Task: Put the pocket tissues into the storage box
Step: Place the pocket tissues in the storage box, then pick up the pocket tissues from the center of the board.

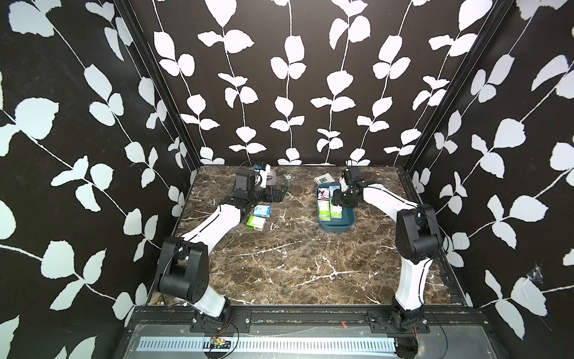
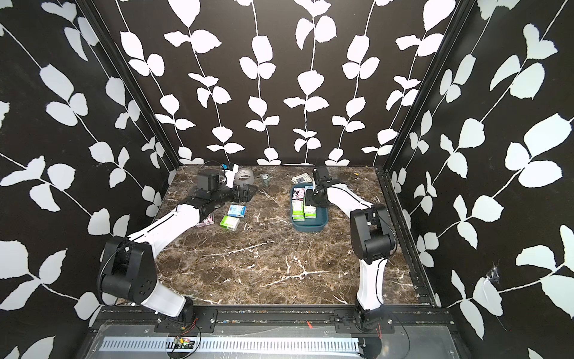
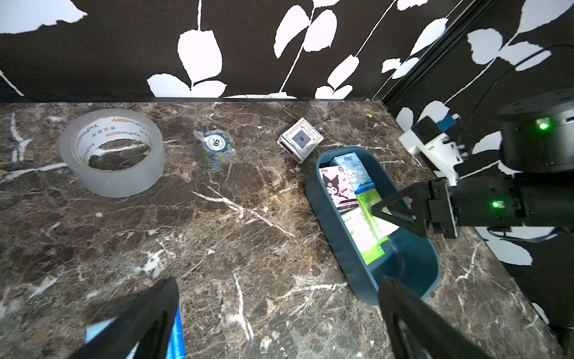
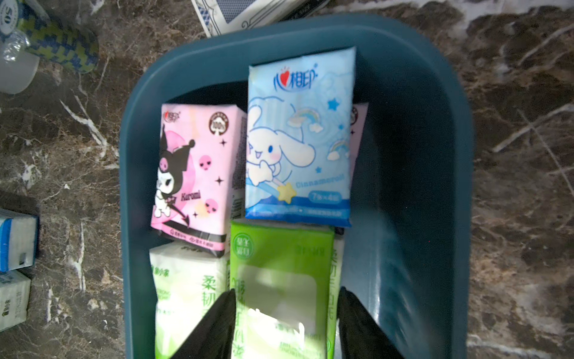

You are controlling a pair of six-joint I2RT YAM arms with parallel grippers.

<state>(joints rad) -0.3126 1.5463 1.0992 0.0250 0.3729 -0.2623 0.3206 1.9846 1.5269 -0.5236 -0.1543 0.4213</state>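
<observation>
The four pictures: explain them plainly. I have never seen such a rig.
Two robot arms stand at a marble table. The two wide pictures look down from overhead; the other two come from a camera on each wrist. On the table: a teal box with tissue packs inside, a loose blue pack, a tape roll, a chip stack and a card deck. The left end effector is open and empty. The right end effector straddles a green pack in the box; whether it grips is unclear.
</observation>
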